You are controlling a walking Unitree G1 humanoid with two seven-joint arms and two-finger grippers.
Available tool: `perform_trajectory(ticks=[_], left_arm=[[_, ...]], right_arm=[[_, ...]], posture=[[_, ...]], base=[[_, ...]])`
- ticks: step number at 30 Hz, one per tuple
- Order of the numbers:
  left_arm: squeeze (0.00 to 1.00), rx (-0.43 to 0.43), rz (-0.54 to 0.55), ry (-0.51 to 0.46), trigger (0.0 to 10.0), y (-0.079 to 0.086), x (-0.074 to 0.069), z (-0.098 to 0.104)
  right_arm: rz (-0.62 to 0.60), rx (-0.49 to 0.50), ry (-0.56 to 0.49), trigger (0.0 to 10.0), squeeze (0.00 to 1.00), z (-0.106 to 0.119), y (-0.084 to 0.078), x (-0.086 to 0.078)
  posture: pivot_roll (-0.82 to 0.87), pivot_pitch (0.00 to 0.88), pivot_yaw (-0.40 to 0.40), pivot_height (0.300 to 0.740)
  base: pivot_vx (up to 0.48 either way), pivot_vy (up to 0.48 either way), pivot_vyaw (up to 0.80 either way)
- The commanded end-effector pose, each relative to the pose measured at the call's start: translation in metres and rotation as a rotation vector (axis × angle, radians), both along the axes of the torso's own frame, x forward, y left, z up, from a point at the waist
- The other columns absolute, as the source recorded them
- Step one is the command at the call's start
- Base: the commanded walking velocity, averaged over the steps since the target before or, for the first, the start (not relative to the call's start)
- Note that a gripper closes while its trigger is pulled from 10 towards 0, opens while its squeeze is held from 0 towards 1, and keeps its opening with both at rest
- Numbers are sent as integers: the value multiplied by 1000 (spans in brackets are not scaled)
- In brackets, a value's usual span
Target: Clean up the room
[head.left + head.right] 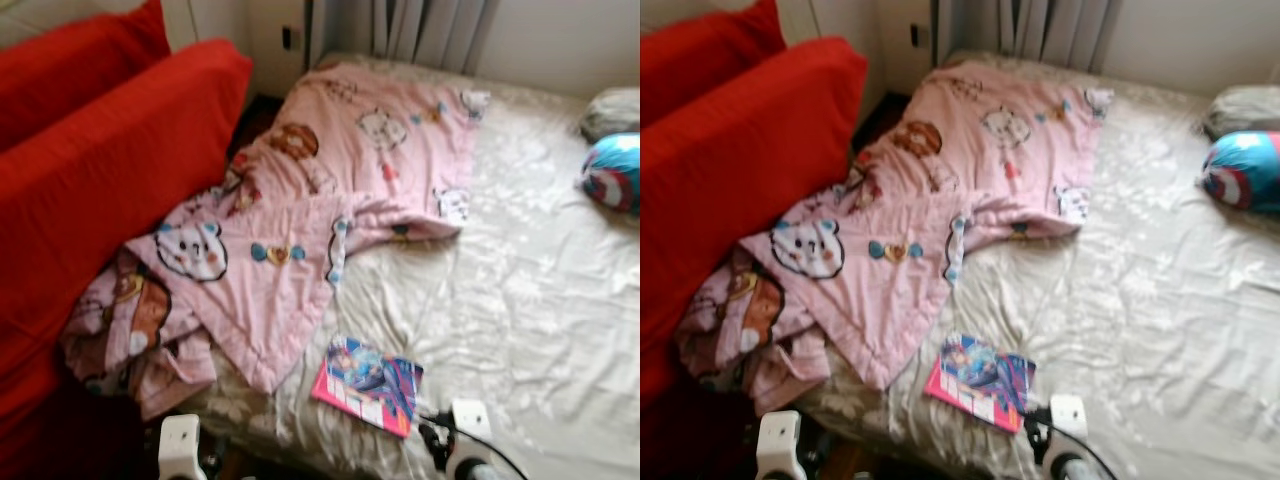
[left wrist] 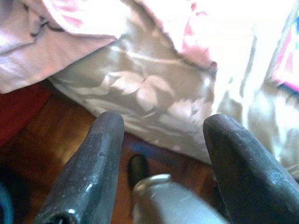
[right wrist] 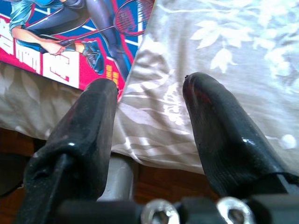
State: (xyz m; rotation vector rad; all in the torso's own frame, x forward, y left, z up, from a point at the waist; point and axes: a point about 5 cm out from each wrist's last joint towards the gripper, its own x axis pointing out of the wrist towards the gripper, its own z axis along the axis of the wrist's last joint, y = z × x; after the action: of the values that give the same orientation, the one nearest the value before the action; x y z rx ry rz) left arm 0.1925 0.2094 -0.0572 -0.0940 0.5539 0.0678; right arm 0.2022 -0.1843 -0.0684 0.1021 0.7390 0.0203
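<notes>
1. a bed (image 1: 540,300) with a cream leaf-patterned sheet takes up most of the scene, seen from its foot edge.
2. a pink cartoon-print blanket (image 1: 330,190) lies rumpled across the bed's left half, one end spilling off the side against a red sofa (image 1: 90,180).
3. a pink and blue comic book (image 1: 368,384) lies flat on the sheet near the foot edge, just right of the blanket's lower corner.
4. a round blue, red and white shield-patterned cushion (image 1: 612,172) sits at the bed's far right, beside a grey pillow (image 1: 610,112).
5. the left hand (image 2: 161,135) is released, fingers spread and empty, held low at the bed's edge over the wooden floor (image 2: 56,135), with the hanging sheet and blanket before it.
6. the right hand (image 3: 149,100) is also released and empty, fingers apart at the bed's foot edge, the comic book's corner just beyond its one finger (image 3: 88,126).
7. curtains (image 1: 430,30) hang behind the bed.
</notes>
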Motion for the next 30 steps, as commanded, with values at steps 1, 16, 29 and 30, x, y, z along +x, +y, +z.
perform_trajectory(ticks=[1, 16, 29, 30], left_arm=[[0, -6, 27, 27, 10000, 4, -10, -5], [0, -5, -11, 57, 10000, 2, -12, -7], [0, 14, -25, -32, 10000, 4, 7, 7], [0, 14, -25, -32, 10000, 4, 7, 7]], right_arm=[[-9, 13, 12, 10000, 0, -2, 0, -4], [-70, -2, 119, 10000, 0, -16, -26, -40], [-78, 16, 121, 10000, 0, -17, -11, -34], [-78, 16, 121, 10000, 0, -17, -11, -34]], posture=[[68, 208, -81, 740], [55, 209, -55, 740], [52, 211, -41, 740], [52, 211, -41, 740]], base=[[0, 0, 0], [0, 244, 0], [0, 23, 0], [0, 0, 0]])
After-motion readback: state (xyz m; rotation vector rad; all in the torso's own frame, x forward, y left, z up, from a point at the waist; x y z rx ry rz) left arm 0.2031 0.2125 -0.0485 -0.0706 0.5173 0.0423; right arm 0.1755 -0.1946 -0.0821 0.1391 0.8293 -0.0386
